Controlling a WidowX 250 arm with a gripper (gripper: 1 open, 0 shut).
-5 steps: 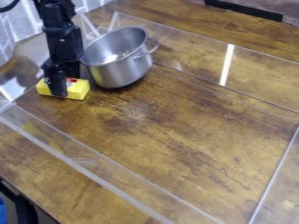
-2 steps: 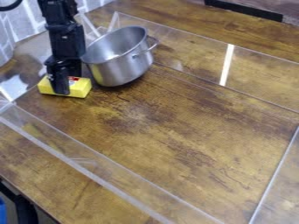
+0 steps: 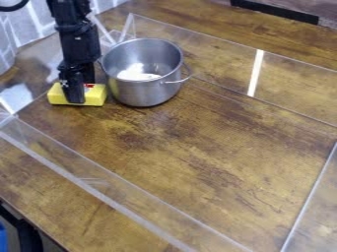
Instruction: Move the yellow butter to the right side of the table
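Gripping straight down, my black gripper (image 3: 77,87) is closed tight on the small bright yellow butter block (image 3: 75,94), which sits at the left of the dark wood-grain table (image 3: 211,148), just beside the steel pot (image 3: 144,71), ready for carrying right.

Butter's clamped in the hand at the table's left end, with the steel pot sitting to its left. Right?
Not quite. The pot sits to the right of the butter, not its left, as the camera view shows. The hand is shut on the butter at the table's left end.
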